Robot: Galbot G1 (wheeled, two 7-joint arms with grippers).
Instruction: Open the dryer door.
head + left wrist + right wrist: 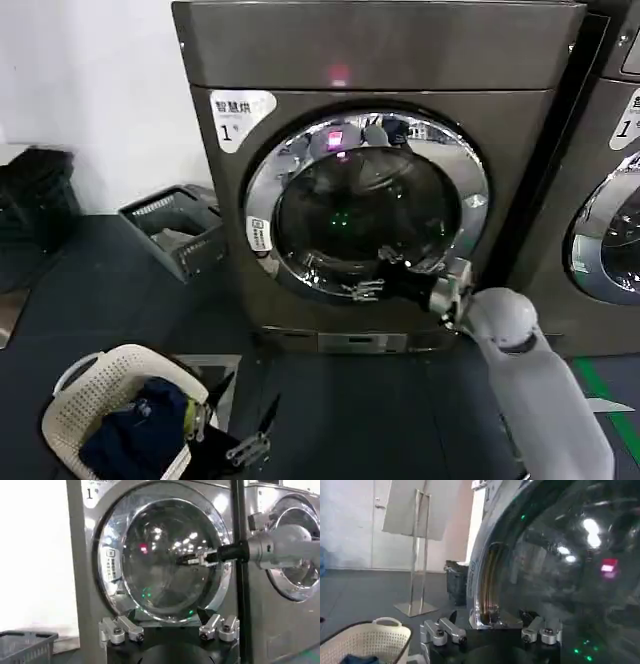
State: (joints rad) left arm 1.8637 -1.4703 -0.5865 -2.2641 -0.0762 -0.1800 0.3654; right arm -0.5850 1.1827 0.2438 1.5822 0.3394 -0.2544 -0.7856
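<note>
The dryer (400, 60) stands straight ahead, a "1" sticker at its upper left and a pink light glowing on top. Its dryer door (300, 150) has a chrome ring around dark glass and looks closed against the front. My right gripper (365, 291) reaches from the lower right to the door's lower rim. It is open, with the chrome ring's edge (487, 615) still ahead of its fingertips (440, 632). My left gripper (245, 400) is held up at about door height, open and holding nothing. From there it faces the door (165, 555) and the right gripper (192, 560).
A white laundry basket (100, 385) with blue clothes sits on the floor at the lower left. A grey crate (175, 230) lies left of the dryer and a black bin (35, 200) stands farther left. The neighbouring machine (610, 200) is at the right.
</note>
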